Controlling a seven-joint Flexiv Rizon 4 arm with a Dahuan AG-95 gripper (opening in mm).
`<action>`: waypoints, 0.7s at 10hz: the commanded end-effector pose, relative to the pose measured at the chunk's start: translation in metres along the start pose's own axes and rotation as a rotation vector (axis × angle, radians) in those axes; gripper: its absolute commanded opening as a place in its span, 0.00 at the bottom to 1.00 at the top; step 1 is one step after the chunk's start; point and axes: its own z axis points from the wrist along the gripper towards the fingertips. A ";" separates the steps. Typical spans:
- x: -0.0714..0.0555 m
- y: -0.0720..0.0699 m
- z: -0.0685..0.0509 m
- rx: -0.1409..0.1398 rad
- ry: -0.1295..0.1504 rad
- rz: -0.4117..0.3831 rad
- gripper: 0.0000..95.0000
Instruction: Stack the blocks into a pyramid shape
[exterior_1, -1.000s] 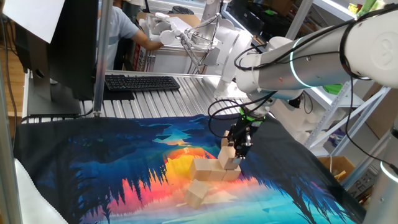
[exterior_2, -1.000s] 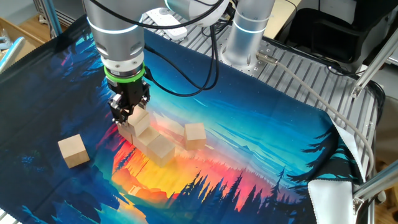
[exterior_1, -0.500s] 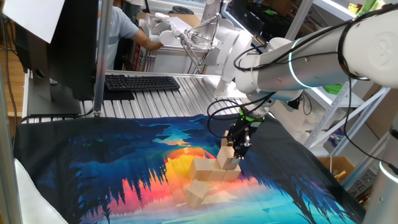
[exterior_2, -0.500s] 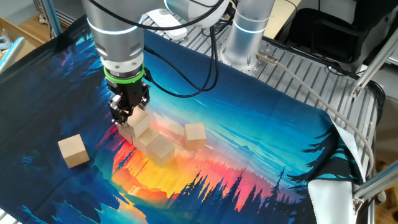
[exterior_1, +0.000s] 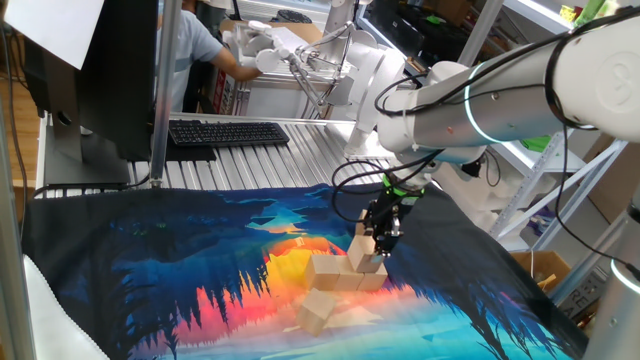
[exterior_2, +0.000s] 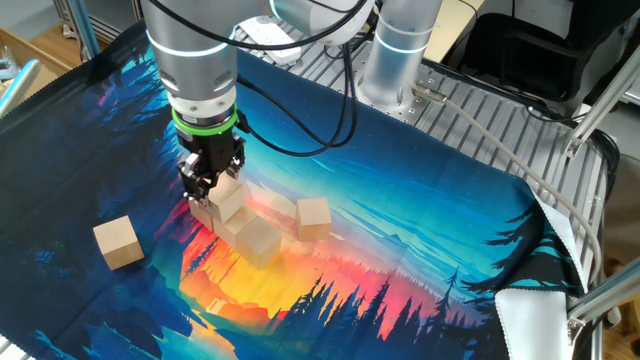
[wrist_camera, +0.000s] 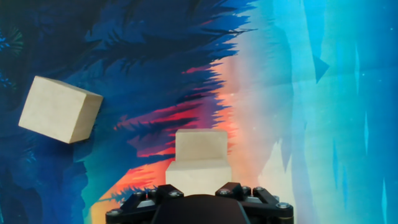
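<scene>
— Spread over the metal-slatted table (exterior_2: 470, 120) is a printed cloth with dark blue trees and an orange-red sunset (exterior_2: 400, 240). What lies on it, going from the left?

— In the other fixed view, one small cube of light tan unpainted wood (exterior_2: 117, 243) sits alone at the left, well apart from the rest. Next comes the cluster: a tan wooden cube under the gripper (exterior_2: 228, 198), resting on top of lower cubes, then a front cube (exterior_2: 258, 240) touching that group, and farthest right a cube (exterior_2: 314, 217) just beside it.

— And the arm's black two-finger gripper (exterior_2: 211, 184)?

— It hangs upright over the raised cube, fingers down around it — but whether they press on the wood or stand just clear of it, I cannot tell.

— Does the hand view help?

— Little. It shows the lone cube (wrist_camera: 60, 110) upper left, and two cubes stepped one behind the other (wrist_camera: 200, 144) at the centre, above the gripper's black body (wrist_camera: 199, 202); the fingertips are out of sight.

— The one fixed view?

— A row of cubes (exterior_1: 336, 273) on the orange patch, one cube (exterior_1: 317, 311) in front, and the raised cube (exterior_1: 364, 251) at the gripper (exterior_1: 384, 242).
</scene>
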 end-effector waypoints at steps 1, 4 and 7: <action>0.002 -0.001 0.002 -0.004 -0.009 -0.002 0.00; 0.002 0.000 0.003 -0.006 -0.013 -0.005 0.00; 0.002 0.000 0.003 -0.006 -0.016 -0.005 0.00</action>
